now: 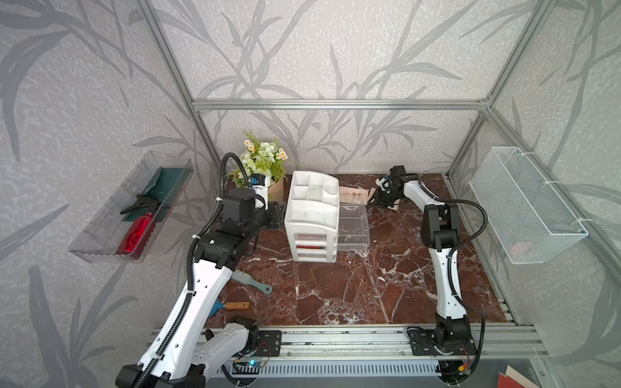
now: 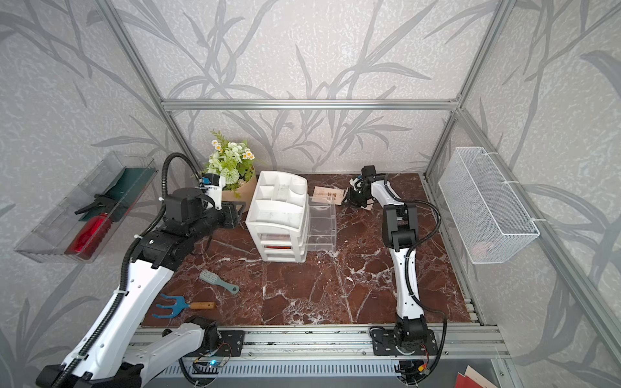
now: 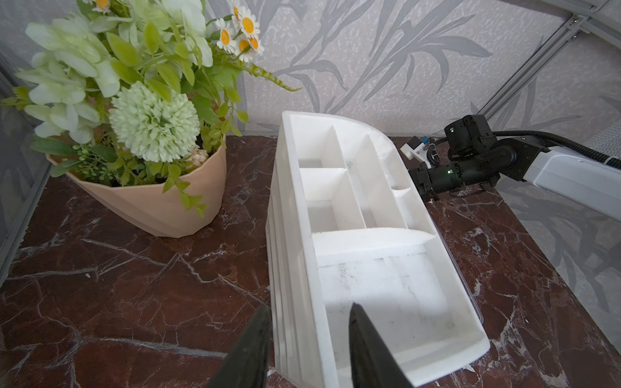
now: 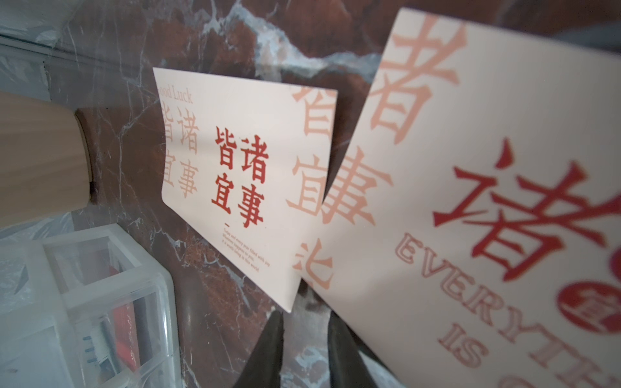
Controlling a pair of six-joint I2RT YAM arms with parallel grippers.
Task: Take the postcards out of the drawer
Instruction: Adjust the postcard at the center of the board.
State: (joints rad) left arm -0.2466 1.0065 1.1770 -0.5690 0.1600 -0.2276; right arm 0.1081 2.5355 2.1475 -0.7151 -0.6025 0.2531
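Cream-beige postcard point(image 1: 351, 195) with red characters, flat on the marble tabletop point(image 1: 336, 289), at 2 o'clock from the white drawer organiser point(image 1: 311, 205) in both top views. Second cream postcard point(image 4: 487, 201) at 3 o'clock of the first, tilted up off the stone beside the right gripper point(image 4: 304, 315), blurred and very close in the right wrist view. Clear drawer point(image 1: 353, 228) pulled out toward 3 o'clock, apparently empty. Red postcard point(image 4: 122, 319), or something red much like one, visible through the clear fronts of the drawers not pulled out. Judged about two thirds done: two cards out, the tilted one not yet flat, the red one likely inside and needing another drawer opened.

Right jaws a narrow slit apart, bare marble between them, nothing pinched. Edge of the tilted card passing behind one finger point(image 4: 342, 352), contact there impossible to confirm. Left gripper point(image 3: 309, 307) at the organiser's 9 o'clock side, jaws moderately spread in the air, short of it. Both fingers clear of the outer face and the top tray. Seemingly idle, not clamping.
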